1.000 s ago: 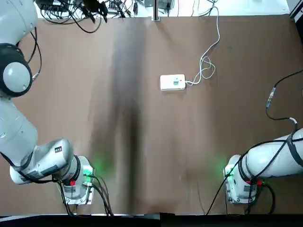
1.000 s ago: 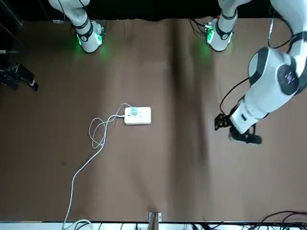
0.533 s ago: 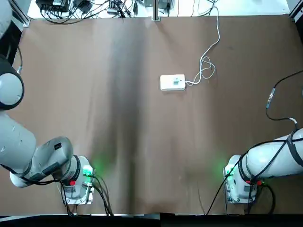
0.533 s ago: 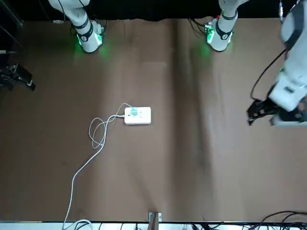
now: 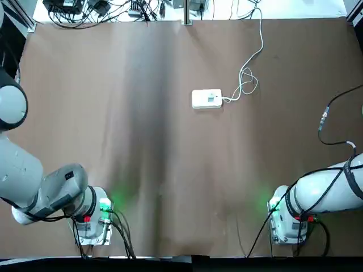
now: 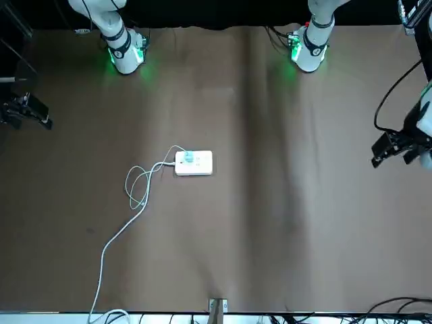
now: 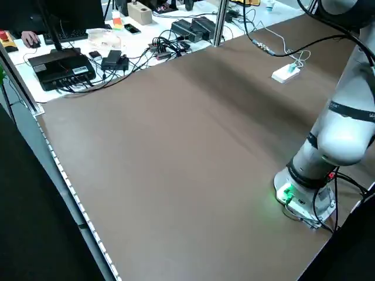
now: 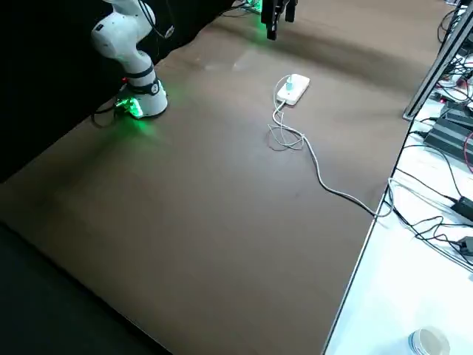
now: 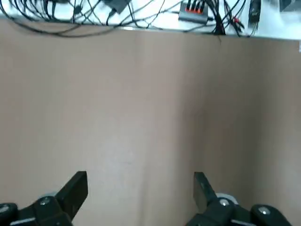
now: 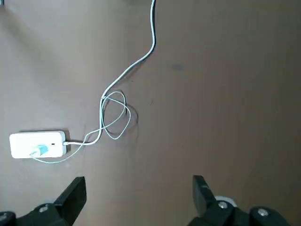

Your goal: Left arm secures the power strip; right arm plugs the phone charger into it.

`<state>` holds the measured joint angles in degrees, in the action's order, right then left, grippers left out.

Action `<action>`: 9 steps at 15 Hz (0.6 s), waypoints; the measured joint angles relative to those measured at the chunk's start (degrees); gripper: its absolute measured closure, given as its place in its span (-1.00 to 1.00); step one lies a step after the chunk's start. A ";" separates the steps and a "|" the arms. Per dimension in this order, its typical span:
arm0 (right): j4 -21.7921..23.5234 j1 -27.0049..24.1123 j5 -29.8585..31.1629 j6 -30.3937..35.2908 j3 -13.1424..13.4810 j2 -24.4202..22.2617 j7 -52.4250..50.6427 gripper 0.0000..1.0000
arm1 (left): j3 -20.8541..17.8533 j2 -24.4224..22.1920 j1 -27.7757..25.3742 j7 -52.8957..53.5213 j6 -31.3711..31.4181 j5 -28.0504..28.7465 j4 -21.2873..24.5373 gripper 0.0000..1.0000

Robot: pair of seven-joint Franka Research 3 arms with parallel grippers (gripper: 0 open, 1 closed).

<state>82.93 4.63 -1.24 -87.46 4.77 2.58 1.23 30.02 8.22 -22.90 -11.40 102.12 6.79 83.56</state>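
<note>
While both grippers gape empty, the power strip [image 5: 202, 99] lies crosswise — cord end toward robot's right.

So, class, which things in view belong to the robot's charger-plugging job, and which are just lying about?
Part of the job:
- white rounded plastic power strip with thick white cord
- small teal plug cube on it, with thin white looped cable
- left gripper, right gripper, jaws open, both away from the strip

Just lying about:
- tangled black cables
- black computer mouse

Top view: overhead, facing down. Front view: opposite robot. Both share table [image 5: 170, 141] [image 6: 270, 236].
</note>
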 joint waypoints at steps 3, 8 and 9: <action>0.86 -0.45 -0.18 -0.88 0.01 0.01 0.00 -1.00 | -12.35 -0.04 11.60 -0.03 -4.57 -1.38 -2.40 -0.99; 0.91 -0.47 -0.27 -1.56 -0.06 0.00 0.00 -1.00 | -20.69 -3.32 19.87 0.03 -9.19 -3.46 -3.91 -0.99; 0.91 -0.48 -0.27 -1.58 -0.06 0.00 0.00 -1.00 | -21.38 -4.16 20.52 0.03 -9.63 -4.36 -3.90 -0.99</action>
<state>83.84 4.15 -1.51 -89.04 4.72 2.58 1.23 8.64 4.06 -2.38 -11.38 92.49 2.44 79.66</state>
